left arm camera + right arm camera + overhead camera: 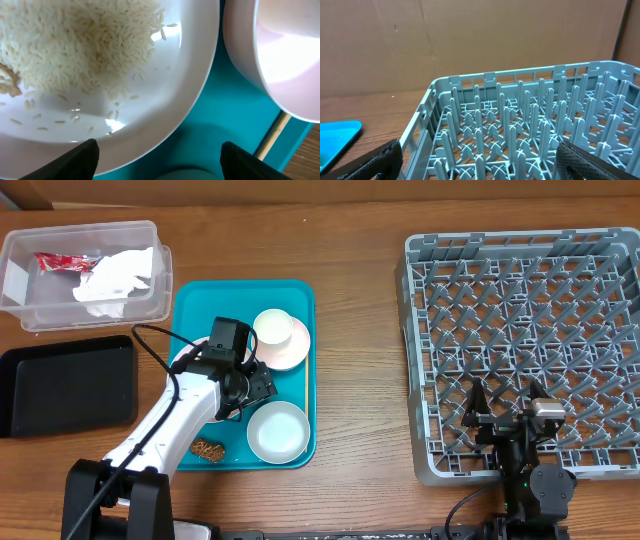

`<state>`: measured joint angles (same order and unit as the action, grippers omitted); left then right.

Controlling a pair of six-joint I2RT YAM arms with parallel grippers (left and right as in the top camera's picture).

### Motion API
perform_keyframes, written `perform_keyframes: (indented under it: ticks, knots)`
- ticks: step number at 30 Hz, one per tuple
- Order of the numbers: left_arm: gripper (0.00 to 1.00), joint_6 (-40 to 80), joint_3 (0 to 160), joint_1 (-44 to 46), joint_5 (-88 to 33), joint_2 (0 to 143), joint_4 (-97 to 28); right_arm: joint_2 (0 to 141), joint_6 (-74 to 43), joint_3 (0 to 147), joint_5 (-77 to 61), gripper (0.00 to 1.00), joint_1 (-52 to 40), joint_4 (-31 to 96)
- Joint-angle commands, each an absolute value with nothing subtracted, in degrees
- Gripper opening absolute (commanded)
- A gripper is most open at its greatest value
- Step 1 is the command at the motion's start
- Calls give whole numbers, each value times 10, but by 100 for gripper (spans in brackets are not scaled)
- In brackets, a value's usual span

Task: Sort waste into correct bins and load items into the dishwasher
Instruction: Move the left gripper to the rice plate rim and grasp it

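**Operator:** Where's my left gripper (160, 165)?

**Spotter:** Your jaws are spread wide and hold nothing. The two dark tips hang just over the near rim of the plate (125, 100), one to each side. That plate sits on the teal tray (190, 300), left of the table's centre.

**Operator:** How will it handle?

**Spotter:** I'd say stiff, glossy and slippery; it's hard glazed ware that chips if you drop it. It carries a heap of loose rice (75, 45), and stray grains lie on the wet-looking slope. Grip the thin rim, one finger above and one below, and keep it level. Tilt it and the rice will slide off. I'd tip the rice out before you rack the plate.

**Operator:** What's close by?

**Spotter:** Another pale dish almost touches the plate's rim, so you have little room on that side. The overhead view shows a cup (272, 327) on a saucer (295, 350) and a bowl (277, 430), all smooth and round. A brown lump (209, 448) lies at the tray's near edge.

**Operator:** And the bins?

**Spotter:** The clear tub (30, 300) is in the far left corner, with a red wrapper (62, 261) and soft tissues (115, 275) inside. The black tray (65, 385) lies along the left edge.

**Operator:** The right side?

**Spotter:** Your right gripper (480, 162) is parted and holds nothing. It's at the near edge of the grey pegged rack (420, 360), by the table's right edge.
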<state>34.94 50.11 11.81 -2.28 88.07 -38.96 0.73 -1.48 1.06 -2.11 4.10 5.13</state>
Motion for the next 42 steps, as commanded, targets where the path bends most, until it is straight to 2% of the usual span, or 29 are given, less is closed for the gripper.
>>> perform_keyframes:
  ticks: [1,6,17,22,28,36,42]
  knots:
    - [73,304,493,121,-11,875,-387,2,-15,4,-15,100,42,48]
    - [71,282,473,121,-1,878,-374,2,-15,4,-15,100,42,48]
    - [59,237,466,164,39,879,-354,2,-15,4,-15,100,42,48]
    - [58,238,466,177,67,879,-353,2,-15,4,-15,100,42,48]
    - [49,237,465,176,83,880,-352,2,-15,4,-15,100,42,48]
    - [49,238,453,176,74,910,-322,2,-15,4,-15,100,42,48]
    - [31,238,453,176,91,910,-319,2,-15,4,-15,100,42,48]
